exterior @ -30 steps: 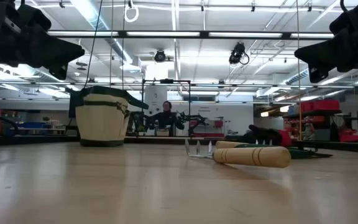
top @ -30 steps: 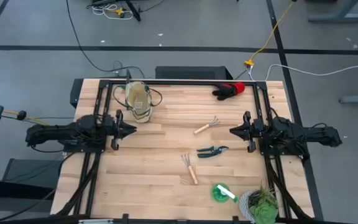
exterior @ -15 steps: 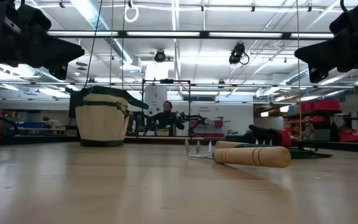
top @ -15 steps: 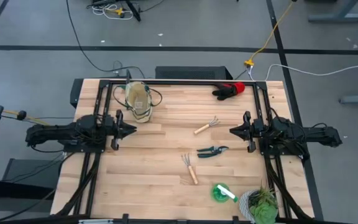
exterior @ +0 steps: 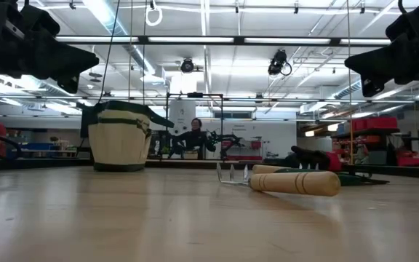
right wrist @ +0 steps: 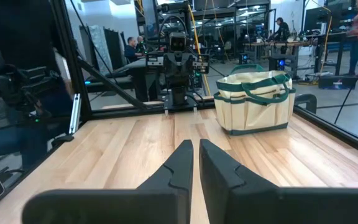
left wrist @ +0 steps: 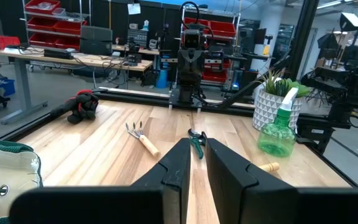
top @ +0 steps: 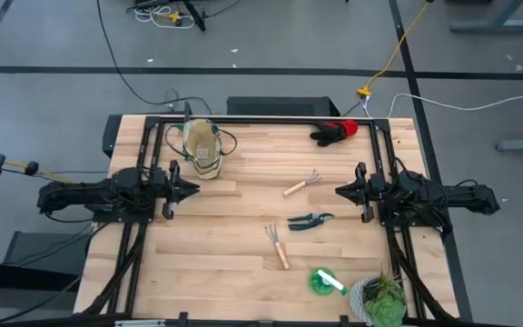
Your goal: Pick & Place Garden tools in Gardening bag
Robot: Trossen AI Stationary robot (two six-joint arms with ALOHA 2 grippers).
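Gardening bag: upright, just beside the left gripper, fingers narrow, empty. Pruning shears, two rakes: between bag and right gripper, fingers narrow, empty.

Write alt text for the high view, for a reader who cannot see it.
Garden tools lie scattered on a wooden table: two rakes, shears, gloves. The bag stands far-left; left gripper and right gripper hover, nearly shut and empty.
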